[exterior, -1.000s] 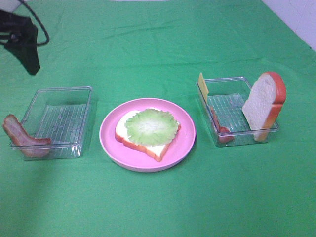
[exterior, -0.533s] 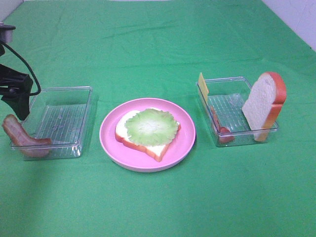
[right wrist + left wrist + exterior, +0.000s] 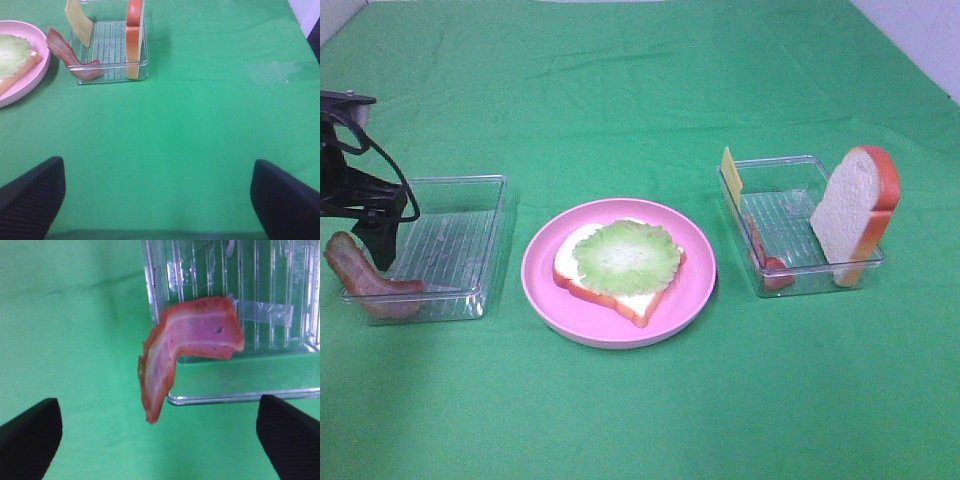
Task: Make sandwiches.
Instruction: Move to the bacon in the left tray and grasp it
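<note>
Bacon on left tray rim; bread, cheese, rasher in right tray; left pincer, right pincer apart

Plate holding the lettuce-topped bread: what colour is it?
The plate is pink, clearest in the exterior high view.

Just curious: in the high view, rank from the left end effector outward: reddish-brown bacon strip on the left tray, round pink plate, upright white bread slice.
1. Reddish-brown bacon strip, beside left end effector.
2. Round pink plate, centre.
3. Upright white bread slice, far right.
</note>
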You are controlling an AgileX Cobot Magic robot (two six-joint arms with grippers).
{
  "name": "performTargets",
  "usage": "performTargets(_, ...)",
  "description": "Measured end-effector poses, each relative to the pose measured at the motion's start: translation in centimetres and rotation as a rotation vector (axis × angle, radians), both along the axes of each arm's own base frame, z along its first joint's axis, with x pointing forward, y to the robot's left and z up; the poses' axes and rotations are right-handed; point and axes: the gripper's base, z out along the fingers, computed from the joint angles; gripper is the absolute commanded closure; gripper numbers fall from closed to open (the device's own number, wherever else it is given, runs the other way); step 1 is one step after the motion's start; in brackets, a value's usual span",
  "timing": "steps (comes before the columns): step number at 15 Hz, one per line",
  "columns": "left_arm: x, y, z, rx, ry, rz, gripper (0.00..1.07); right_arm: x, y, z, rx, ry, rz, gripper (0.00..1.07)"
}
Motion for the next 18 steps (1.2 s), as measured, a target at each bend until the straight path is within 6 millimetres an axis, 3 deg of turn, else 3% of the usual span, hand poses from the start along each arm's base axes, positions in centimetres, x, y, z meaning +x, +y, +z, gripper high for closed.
performTargets(5,0.7,2.2,-1.2,-0.074,0.017,0.095,0.07,0.0,0.0,0.0,0.0,0.0,0.0,0.11)
performTargets(9,1.3,1.7,-1.2,-0.153,-0.04,0.078,0.09,0.0,0.0,0.0,0.0,0.0,0.0,0.11)
performTargets(18,1.7,1.6,-1.9,-0.157,-0.052,0.062,0.09,0.0,0.0,0.0,0.0,0.0,0.0,0.11)
